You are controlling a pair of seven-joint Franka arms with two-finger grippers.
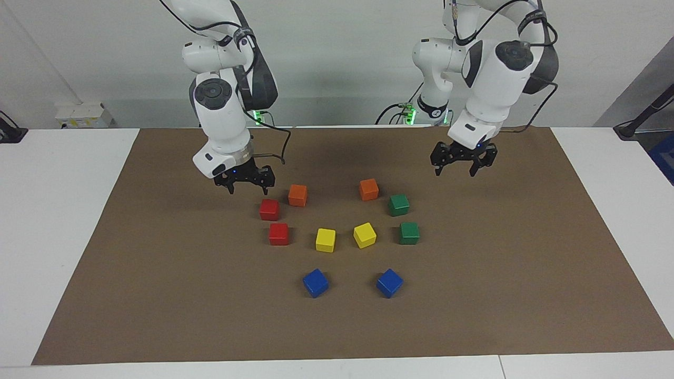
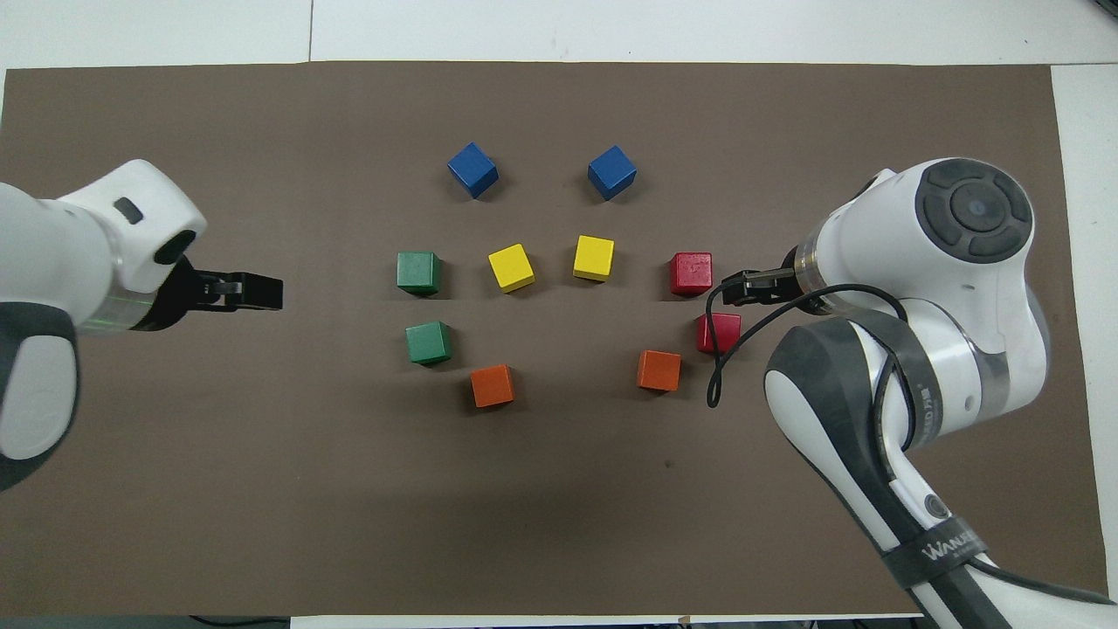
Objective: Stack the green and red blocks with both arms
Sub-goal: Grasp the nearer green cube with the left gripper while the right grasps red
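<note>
Two red blocks (image 1: 269, 209) (image 1: 278, 233) lie toward the right arm's end of the cluster, also seen as red blocks (image 2: 719, 333) (image 2: 691, 273). Two green blocks (image 1: 398, 205) (image 1: 409, 232) lie toward the left arm's end, seen from overhead as green blocks (image 2: 429, 342) (image 2: 418, 272). All four rest apart on the brown mat (image 1: 158, 295). My right gripper (image 1: 247, 187) (image 2: 738, 287) hangs open and empty well above the mat, beside the red blocks. My left gripper (image 1: 456, 172) (image 2: 266, 292) hangs open and empty over bare mat, off to the side of the green blocks.
Two orange cubes (image 1: 297, 195) (image 1: 368, 189) sit nearest the robots, two yellow cubes (image 1: 325, 240) (image 1: 364, 235) in the middle, and two blue cubes (image 1: 315, 282) (image 1: 389, 282) farthest out. A black cable (image 2: 718, 367) loops from the right wrist over the nearer red block.
</note>
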